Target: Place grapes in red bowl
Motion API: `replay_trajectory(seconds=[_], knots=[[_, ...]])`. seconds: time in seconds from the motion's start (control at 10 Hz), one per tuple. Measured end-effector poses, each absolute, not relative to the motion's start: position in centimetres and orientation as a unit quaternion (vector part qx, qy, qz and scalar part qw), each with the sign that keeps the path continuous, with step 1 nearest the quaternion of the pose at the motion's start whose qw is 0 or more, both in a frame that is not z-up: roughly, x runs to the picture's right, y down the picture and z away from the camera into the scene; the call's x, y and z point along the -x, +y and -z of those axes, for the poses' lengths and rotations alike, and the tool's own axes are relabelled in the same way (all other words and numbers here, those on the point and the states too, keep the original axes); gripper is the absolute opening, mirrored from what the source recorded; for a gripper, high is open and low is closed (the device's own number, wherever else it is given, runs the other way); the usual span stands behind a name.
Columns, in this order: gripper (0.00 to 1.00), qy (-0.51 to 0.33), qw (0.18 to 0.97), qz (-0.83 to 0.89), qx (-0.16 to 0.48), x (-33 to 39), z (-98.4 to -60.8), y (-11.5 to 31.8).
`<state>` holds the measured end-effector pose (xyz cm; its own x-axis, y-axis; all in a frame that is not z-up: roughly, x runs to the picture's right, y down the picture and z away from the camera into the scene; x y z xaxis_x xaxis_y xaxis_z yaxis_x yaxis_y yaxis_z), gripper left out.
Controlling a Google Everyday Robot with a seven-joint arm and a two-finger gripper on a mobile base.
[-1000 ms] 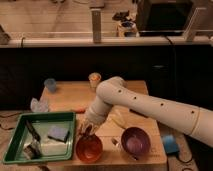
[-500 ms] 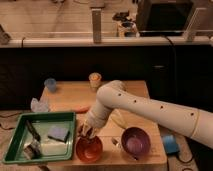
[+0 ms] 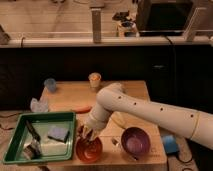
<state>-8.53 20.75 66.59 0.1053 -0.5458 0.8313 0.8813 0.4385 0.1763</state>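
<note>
- The gripper [image 3: 88,133] hangs at the end of the white arm [image 3: 150,112], which reaches in from the right; it sits low over the back rim of the red bowl [image 3: 89,150], with its jaws closed together
- What the closed jaws have hold of, if anything, cannot be told; a small dark patch shows at the tips, just above the bowl, but it is too blurred to name
- The grapes cannot be picked out with certainty; that dark patch and some darker marks inside the red bowl are the only candidates, and which of them is the bunch cannot be told
- The red bowl stands at the near edge of the wooden table [image 3: 70,92], just right of the green tray [image 3: 20,127]
- The green tray holds a blue-purple block like a sponge [image 3: 58,133], a dark slender utensil [image 3: 31,131] lying aslant, and a small mixed dark-and-light item [image 3: 32,150] in its near left corner
- A purple bowl [image 3: 135,141] stands to the right of the red one, apart from it; a small pale utensil lies between them
- Farther back stand a blue cup [image 3: 50,84] on the left and a tan cup [image 3: 94,79] near the middle
</note>
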Motion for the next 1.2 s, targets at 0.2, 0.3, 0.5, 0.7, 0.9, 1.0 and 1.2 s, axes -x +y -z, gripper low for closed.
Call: replay_trajectory(seconds=[0.2,0.3,0.5,0.7,0.9,1.0,1.2], knots=[[0.0,-0.475,0.676,0.548,0.135,8.38,-66.32,20.78],[0.0,-0.484,0.644,0.583,0.109,8.49,-66.16,20.85],[0.0,-0.499,0.574,0.647,0.061,8.32,-65.92,20.98],[0.0,-0.515,0.508,0.689,0.047,8.38,-65.65,21.09],[0.0,-0.522,0.459,0.716,0.059,8.39,-65.51,21.3],[0.03,-0.518,0.446,0.727,0.063,8.34,-65.52,21.3],[0.22,-0.49,0.405,0.768,0.074,8.5,-65.47,21.55]])
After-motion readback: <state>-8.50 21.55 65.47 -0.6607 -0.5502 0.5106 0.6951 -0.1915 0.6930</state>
